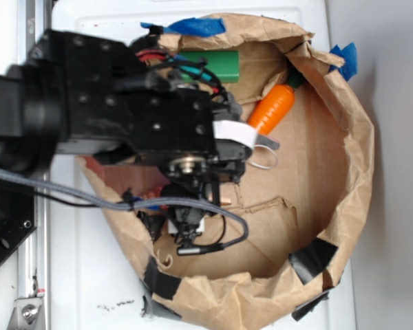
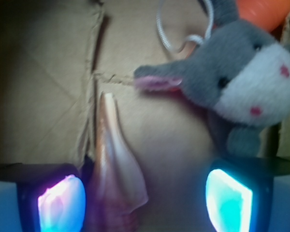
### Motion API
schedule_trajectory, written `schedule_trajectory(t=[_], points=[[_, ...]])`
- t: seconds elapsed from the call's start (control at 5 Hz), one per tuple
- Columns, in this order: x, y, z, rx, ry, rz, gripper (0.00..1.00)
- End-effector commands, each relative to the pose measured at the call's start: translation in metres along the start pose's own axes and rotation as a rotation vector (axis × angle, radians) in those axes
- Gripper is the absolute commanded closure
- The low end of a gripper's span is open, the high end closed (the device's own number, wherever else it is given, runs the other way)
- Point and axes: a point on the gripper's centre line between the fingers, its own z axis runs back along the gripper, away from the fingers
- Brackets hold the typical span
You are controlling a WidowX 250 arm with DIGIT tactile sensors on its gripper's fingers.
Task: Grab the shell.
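Gripper (image 2: 145, 198) spread, shell (image 2: 113, 179) beside its left pad

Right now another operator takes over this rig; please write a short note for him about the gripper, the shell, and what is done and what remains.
Gripper: open, holding nothing; both lit pads show in the wrist view, left pad and right pad.
Shell: lies on the cardboard floor of the paper-walled bin, between the pads but close beside the left one, thin tail pointing away from the camera.
Nearby: a grey plush toy just beyond the right pad; an orange carrot further back.
Done: gripper brought over the shell.
Left: probably center on the shell, lower, close, lift. Whether the pads touch the floor I cannot tell.
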Motion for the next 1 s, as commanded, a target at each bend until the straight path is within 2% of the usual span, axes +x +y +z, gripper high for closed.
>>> schedule_trajectory(t=[0.0, 0.2, 0.4, 0.6, 0.8], points=[[0.006, -0.002, 0.009, 0.020, -0.040, 0.007, 0.00], [0.004, -0.009, 0.007, -0.021, -0.034, -0.016, 0.00], [0.003, -0.013, 0.002, -0.049, -0.058, -0.056, 0.00], [-0.002, -0.023, -0.004, -0.071, -0.039, -0.086, 0.00], [-0.003, -0.026, -0.017, -0.056, -0.015, -0.081, 0.00]])
